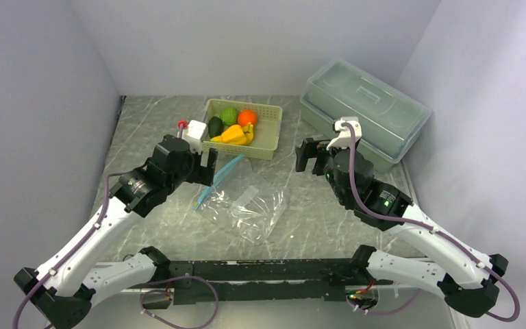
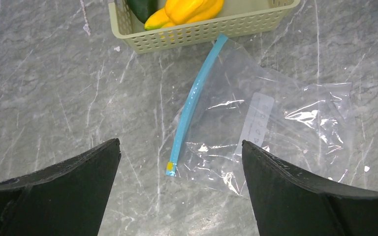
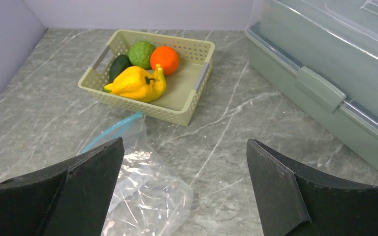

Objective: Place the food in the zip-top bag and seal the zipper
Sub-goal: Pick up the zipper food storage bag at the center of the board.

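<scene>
- One zip-top bag lies flat on the table, its blue zipper along the left edge.
- Left gripper and right gripper hover on either side, jaws wide apart, holding nothing.
- Food sits in the green basket beyond.
- Lidded box stands far right.

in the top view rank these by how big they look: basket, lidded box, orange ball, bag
1. lidded box
2. bag and basket: about alike; the clear bag's edges are hard to trace
3. orange ball
</scene>
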Motion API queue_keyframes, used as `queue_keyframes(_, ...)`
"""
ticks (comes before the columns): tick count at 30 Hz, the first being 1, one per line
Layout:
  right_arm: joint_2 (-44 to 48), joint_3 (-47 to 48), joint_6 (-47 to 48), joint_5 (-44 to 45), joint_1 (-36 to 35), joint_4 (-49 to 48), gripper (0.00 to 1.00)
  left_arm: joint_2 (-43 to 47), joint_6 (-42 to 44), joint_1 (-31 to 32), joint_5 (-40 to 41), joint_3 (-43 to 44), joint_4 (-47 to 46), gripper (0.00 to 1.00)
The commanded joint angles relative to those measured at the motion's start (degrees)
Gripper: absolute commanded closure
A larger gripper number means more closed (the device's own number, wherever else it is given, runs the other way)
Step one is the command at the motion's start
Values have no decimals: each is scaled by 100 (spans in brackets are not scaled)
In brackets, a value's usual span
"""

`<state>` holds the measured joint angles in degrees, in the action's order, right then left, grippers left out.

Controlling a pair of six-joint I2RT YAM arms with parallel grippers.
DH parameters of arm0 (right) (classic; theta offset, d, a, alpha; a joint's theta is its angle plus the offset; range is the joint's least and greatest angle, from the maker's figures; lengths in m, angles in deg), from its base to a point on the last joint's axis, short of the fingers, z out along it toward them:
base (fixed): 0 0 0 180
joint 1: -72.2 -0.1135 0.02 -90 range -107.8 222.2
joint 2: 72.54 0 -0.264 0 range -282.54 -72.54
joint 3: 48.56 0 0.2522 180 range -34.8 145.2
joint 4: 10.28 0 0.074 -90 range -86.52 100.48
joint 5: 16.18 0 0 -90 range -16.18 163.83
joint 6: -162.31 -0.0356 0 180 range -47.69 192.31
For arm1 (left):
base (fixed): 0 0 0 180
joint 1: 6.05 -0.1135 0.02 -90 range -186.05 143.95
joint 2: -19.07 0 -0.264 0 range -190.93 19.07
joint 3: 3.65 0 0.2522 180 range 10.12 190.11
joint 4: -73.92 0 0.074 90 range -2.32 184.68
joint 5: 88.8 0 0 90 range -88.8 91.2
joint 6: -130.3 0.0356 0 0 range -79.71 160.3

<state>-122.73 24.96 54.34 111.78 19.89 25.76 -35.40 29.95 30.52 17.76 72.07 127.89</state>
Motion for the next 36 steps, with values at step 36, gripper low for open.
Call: queue_keyframes(36,-1892,538,31,-1910,-37,142,0,527,32,16,476,85,-128,1)
